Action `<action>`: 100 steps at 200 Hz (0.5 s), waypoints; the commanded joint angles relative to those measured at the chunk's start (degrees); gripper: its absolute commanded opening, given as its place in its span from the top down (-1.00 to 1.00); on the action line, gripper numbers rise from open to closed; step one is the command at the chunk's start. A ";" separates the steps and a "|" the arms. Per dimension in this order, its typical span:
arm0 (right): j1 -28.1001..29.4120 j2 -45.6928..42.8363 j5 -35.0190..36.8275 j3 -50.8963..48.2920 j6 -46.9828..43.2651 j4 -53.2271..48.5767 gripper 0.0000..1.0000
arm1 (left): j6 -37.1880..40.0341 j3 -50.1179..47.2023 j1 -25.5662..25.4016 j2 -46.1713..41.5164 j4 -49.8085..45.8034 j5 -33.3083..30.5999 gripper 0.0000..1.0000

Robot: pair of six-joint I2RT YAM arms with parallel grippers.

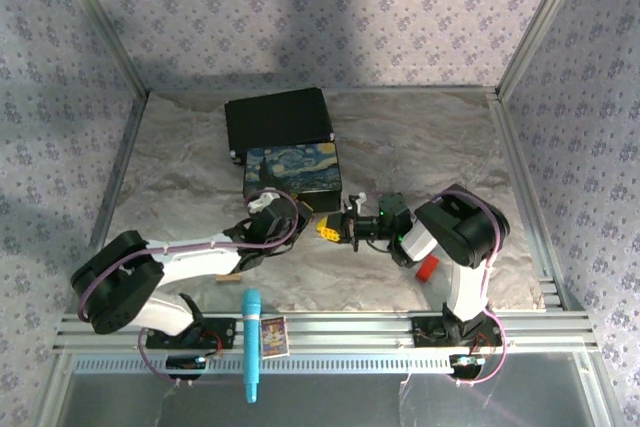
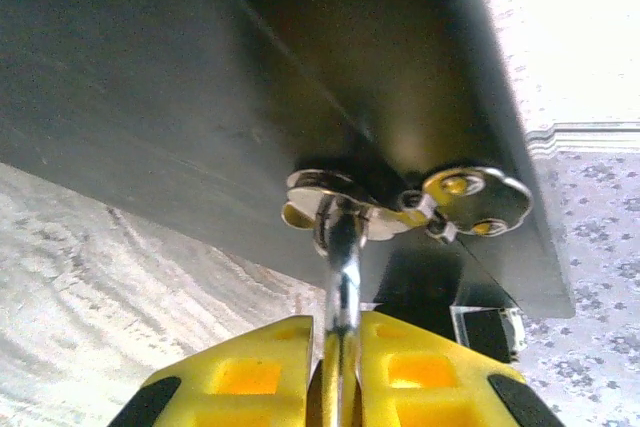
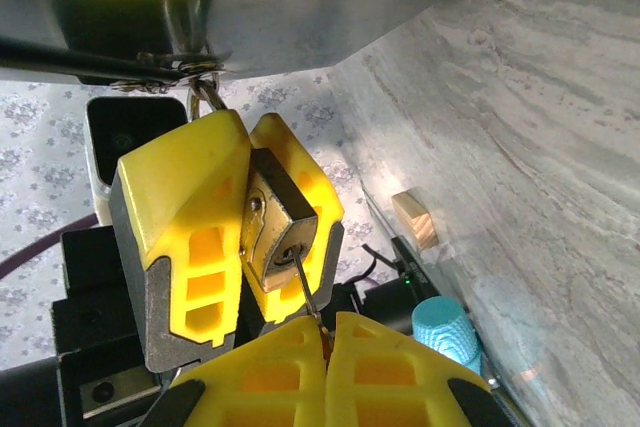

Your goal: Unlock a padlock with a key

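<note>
You can read no text, label, brand or number in any view. The small flat orange-edged packet (image 1: 273, 335) on the metal rail (image 1: 400, 325) bears print too small to make out. The dark rectangular box (image 1: 292, 171) carries a swirling blue night-sky painting rather than lettering.

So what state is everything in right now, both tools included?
padlock: body gripped, shackle through the hasp; locked or released, cannot tell.
key: tip in the padlock's keyhole.
left tool: shut on the padlock.
right tool: shut on the key.
painted box: lid looks down, hasp closed.
</note>
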 commanded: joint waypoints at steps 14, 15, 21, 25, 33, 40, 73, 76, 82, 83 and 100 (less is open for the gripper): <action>-2.08 1.70 -0.11 4.76 1.83 2.13 1.00 | -0.21 0.10 -2.66 -0.71 14.71 8.59 1.00; -2.07 1.73 -0.25 4.85 1.83 2.12 1.00 | -0.20 0.13 -2.66 -0.80 14.65 8.62 1.00; -2.45 1.98 -1.12 5.43 1.80 2.16 1.00 | -0.11 0.16 -2.80 -0.88 14.73 8.60 1.00; -2.57 2.15 -1.48 5.69 1.82 2.17 1.00 | 0.01 0.05 -2.88 -0.93 15.30 8.44 1.00; -2.94 2.67 -2.00 6.29 2.06 2.14 1.00 | 0.30 -0.18 -3.00 -0.84 16.91 8.63 1.00; -3.10 3.03 -2.37 6.82 2.18 2.18 1.00 | 0.44 -0.41 -3.01 -0.68 18.27 8.75 1.00; -3.96 3.34 -3.20 8.45 2.71 2.10 1.00 | 0.84 0.04 -3.01 -0.43 18.45 9.58 1.00; -4.02 3.32 -3.04 8.54 2.63 2.09 1.00 | 0.85 0.20 -3.01 -0.29 18.45 9.78 1.00; -4.01 3.35 -2.86 8.77 2.45 2.14 1.00 | 0.71 0.48 -3.06 0.12 18.56 10.25 1.00; -3.96 3.35 -2.76 8.80 2.45 2.16 1.00 | 0.70 0.53 -3.12 0.19 18.55 10.38 1.00; -3.79 2.73 -1.39 8.90 1.51 1.75 0.97 | -0.11 1.36 -3.69 1.73 19.08 11.14 1.00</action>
